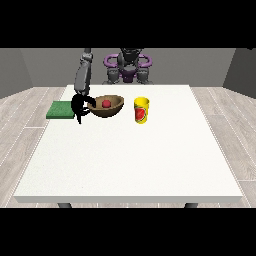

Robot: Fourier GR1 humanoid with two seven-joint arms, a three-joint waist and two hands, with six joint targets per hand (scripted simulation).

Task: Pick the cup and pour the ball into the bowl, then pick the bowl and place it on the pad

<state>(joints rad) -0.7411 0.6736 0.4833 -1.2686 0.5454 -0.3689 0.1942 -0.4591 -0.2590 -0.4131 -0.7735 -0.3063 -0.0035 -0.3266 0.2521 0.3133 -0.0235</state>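
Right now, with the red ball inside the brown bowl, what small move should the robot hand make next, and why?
Probably lift the brown wooden bowl slightly. The small red ball already lies in it, the black robot hand at the view's left is at its rim, and the flat green pad waits just beside that hand.

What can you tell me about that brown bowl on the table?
The brown bowl is wide, shallow and wood-coloured, darker on its outside. It sits upright near the far side of the white table, perhaps tipped slightly. A small red ball lies inside it. The black robot hand at the view's left is against its left rim, with a digit reaching over the edge. A green pad lies just beyond that hand, and a yellow cup stands apart to the bowl's right.
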